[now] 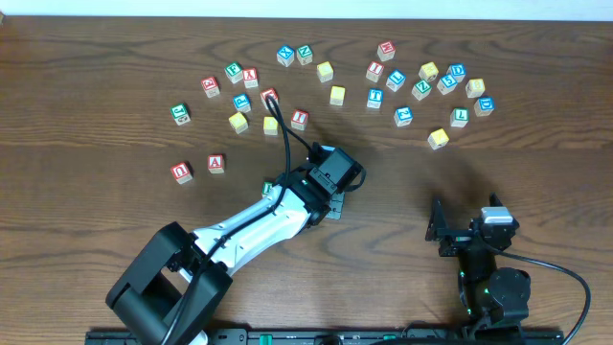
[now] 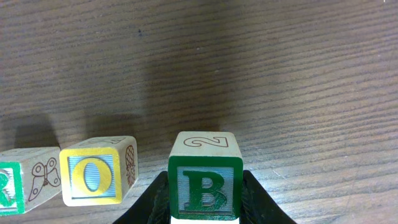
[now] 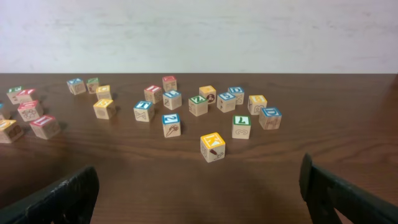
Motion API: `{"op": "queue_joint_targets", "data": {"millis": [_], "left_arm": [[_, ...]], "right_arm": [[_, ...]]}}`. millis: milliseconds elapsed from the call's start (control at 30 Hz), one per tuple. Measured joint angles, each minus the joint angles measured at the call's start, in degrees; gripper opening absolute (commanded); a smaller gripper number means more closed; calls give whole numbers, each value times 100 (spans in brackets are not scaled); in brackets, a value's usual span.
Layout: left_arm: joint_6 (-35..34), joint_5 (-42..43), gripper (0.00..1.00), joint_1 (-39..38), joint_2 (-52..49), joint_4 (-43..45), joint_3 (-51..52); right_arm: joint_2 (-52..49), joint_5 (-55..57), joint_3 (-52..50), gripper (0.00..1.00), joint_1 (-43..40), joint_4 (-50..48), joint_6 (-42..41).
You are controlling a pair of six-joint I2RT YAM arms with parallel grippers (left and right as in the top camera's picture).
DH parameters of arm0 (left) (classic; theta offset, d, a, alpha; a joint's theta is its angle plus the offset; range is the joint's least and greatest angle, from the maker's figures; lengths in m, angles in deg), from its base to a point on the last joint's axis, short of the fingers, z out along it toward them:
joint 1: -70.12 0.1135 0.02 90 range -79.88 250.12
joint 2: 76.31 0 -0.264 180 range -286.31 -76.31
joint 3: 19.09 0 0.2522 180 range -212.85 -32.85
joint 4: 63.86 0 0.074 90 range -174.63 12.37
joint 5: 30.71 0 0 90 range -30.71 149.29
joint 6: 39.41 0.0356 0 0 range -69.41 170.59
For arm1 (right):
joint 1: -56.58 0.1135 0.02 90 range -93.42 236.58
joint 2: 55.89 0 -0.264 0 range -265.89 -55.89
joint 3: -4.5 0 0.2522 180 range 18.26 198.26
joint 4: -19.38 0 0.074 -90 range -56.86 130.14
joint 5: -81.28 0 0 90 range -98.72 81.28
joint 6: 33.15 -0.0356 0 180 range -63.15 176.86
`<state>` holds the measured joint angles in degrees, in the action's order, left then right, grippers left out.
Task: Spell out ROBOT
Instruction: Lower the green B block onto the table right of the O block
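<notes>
My left jaws pinch the green B cube [image 2: 205, 180], just beside the yellow O cube [image 2: 96, 177], with the R cube [image 2: 11, 186] beyond; my right jaws stand wide and empty. I judge the third letter is being placed: next, seat it in line, then let go.

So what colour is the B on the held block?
Green, on the B block; clearest in left wrist view.
</notes>
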<state>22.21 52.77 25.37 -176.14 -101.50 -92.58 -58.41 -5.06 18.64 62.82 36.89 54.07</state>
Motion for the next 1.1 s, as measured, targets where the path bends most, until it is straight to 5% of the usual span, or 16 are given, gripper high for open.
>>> {"op": "queue_joint_targets", "data": {"millis": [1100], "left_arm": [[-57,-184,15,-4,-352,184,-4]], "right_arm": [[0,0,0,99,0,0,-2]]}}
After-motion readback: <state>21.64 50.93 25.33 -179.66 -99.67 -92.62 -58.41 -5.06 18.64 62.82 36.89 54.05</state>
